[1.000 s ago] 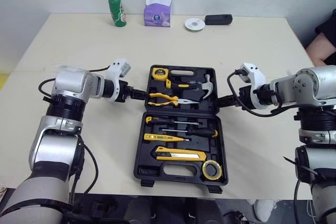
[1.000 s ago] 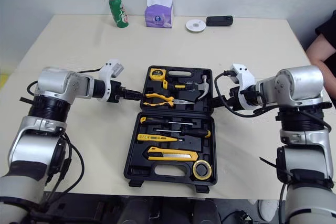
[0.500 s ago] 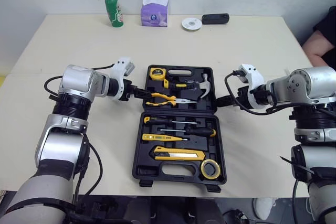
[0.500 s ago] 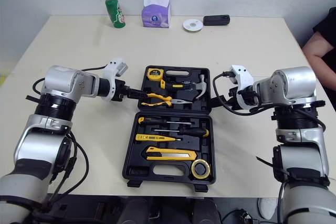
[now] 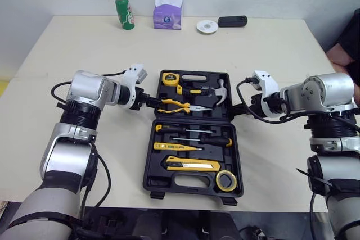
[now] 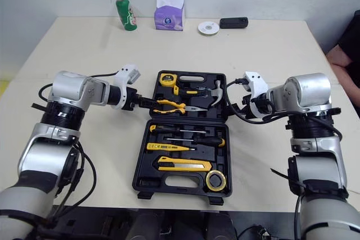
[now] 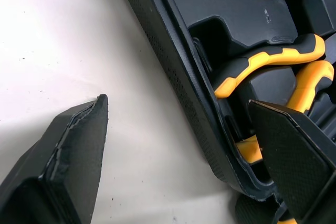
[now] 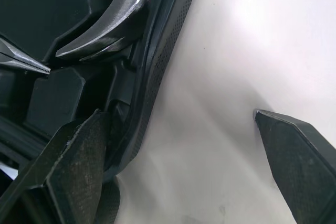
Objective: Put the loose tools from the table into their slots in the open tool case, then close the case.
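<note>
The left gripper [image 5: 148, 99] and right gripper [image 5: 240, 107] are straddling the side edges of the tool case [image 5: 160, 181] at its far half, fingers apart. Likely best: clamping evenly, then folding it nearward together.

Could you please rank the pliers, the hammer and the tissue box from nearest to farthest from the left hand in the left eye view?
1. Pliers, in the far half of the tool case, right beside the left hand.
2. Hammer, at that half's right end.
3. Tissue box, at the far edge of the table.
</note>
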Available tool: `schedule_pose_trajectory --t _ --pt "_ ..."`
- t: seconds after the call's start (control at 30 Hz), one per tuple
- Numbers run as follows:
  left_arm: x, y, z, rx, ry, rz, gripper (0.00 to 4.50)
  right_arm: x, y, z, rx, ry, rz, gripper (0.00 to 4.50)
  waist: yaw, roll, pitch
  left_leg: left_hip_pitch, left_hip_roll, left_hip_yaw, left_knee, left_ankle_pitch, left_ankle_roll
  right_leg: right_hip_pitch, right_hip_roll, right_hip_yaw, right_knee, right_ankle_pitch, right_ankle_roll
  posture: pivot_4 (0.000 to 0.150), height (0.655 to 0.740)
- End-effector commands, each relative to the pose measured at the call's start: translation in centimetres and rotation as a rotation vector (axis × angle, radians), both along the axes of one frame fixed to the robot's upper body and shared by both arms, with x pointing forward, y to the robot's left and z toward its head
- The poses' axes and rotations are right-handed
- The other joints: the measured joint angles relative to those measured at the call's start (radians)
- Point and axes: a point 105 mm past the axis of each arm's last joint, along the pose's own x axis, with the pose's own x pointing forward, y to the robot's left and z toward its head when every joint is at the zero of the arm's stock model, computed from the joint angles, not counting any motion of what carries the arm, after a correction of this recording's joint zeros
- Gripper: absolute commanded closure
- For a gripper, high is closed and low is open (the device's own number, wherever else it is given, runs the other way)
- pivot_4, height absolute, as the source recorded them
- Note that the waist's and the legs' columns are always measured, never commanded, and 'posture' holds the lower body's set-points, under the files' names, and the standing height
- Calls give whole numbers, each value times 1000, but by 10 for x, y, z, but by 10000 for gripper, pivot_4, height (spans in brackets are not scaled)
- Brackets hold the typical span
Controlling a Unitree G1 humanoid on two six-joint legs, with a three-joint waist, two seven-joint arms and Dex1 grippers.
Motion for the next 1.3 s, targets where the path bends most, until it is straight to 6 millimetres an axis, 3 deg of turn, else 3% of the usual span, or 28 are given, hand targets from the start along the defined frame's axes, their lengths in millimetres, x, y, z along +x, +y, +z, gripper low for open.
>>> schedule_pose_trajectory --t 0.03,0.57,0.63,0.67,0.73,0.93,1.0,1.23,1.3 --pt "0 2 -3 0 4 11 390 5 -1 2 -6 -11 -21 0 -1 0 0 0 0 0 0 0 0 0 0 0 0 0 0 1500 7400" --pt "0 -6 -8 34 12 -8 390 11 3 -5 -14 4 -37 0 -3 -5 -3 5 0 3 1 0 -1 1 -1 4 5 0 0 1500 7400" --pt "0 -7 -10 35 16 -14 0 11 4 -7 -15 8 -36 4878 -2 -5 -3 5 0 3 1 0 -1 1 -1 4 5 0 0 1500 7400" --pt "-1 -8 -12 36 20 -19 4335 10 4 -7 -14 11 -35 8603 -2 -5 -3 5 0 3 1 0 -1 1 -1 4 5 0 0 1500 7400" --pt "-4 -10 -13 37 28 -31 8104 8 6 -8 -10 21 -29 16078 0 -5 -3 5 0 3 0 0 -1 1 -1 4 5 0 0 1500 7400" --pt "-9 -20 -15 18 54 -81 34900 13 10 -5 16 3 -57 44490 -1 -9 -6 5 -1 3 0 0 0 1 -1 4 5 0 0 1500 7400" --pt "-9 -23 -13 0 49 -86 39894 12 12 -3 30 -2 -59 45000 -1 -10 -7 5 0 3 0 0 -1 2 -1 4 5 0 0 1500 7400" --pt "-3 -29 1 -79 -38 -81 40381 17 19 9 103 -109 -90 45000 -2 -10 -7 5 0 3 0 1 -1 1 -1 5 5 0 0 1500 7400" --pt "3 -31 13 -127 -103 -71 41075 21 22 22 136 -226 -80 45000 -3 -10 -7 5 0 3 0 1 -1 1 -1 5 5 0 0 1500 7400"
